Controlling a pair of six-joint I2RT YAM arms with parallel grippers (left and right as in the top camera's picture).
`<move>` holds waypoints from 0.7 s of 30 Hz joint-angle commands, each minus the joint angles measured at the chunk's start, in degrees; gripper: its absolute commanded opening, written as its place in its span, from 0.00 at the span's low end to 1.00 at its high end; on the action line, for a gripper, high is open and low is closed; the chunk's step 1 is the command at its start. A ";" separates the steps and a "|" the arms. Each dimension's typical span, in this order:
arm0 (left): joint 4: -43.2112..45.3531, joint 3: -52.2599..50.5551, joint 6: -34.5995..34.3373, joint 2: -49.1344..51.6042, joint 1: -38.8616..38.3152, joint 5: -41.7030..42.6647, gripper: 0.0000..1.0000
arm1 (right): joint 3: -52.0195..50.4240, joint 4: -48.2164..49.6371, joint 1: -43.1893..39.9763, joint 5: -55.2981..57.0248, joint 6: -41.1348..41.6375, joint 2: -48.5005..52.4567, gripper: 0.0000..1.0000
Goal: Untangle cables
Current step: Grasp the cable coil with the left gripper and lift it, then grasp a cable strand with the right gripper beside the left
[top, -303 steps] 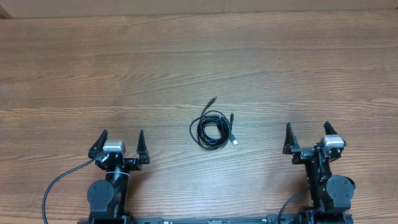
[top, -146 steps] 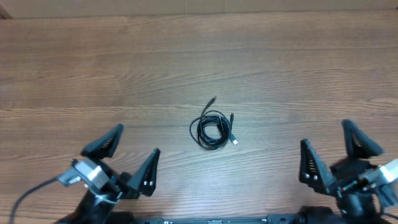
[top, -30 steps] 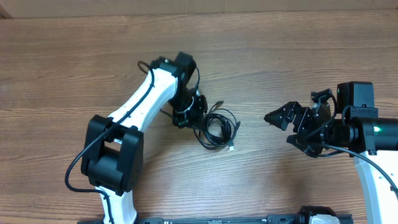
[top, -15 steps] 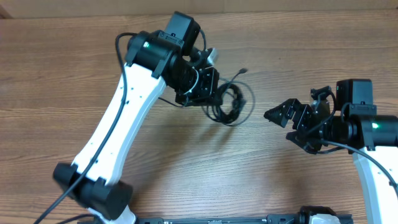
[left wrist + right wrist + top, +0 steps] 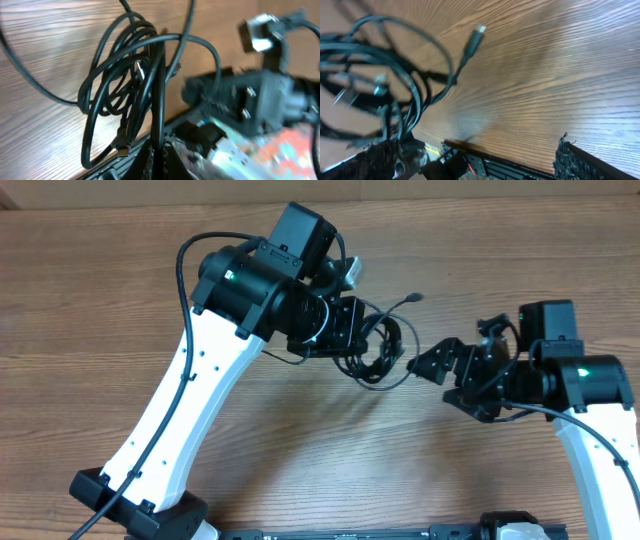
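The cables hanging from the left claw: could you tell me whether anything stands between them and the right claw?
Nothing visible does. The open right claw faces the cables, which hang from the shut left claw, with only a gap above the table between them.

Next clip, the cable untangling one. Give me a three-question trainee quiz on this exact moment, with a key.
1. True or false: the jaws of the left gripper are shut on the cables.
2. The jaws of the right gripper are: A) open, near the cables; B) shut on a plug; C) out of every view.
3. What colour are the cables?

Key: 1 true. 2 A. 3 black.
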 commanded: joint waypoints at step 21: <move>-0.92 1.11 -3.61 -0.59 -1.16 3.28 0.04 | 1.22 6.43 2.58 -5.11 -3.17 0.26 1.00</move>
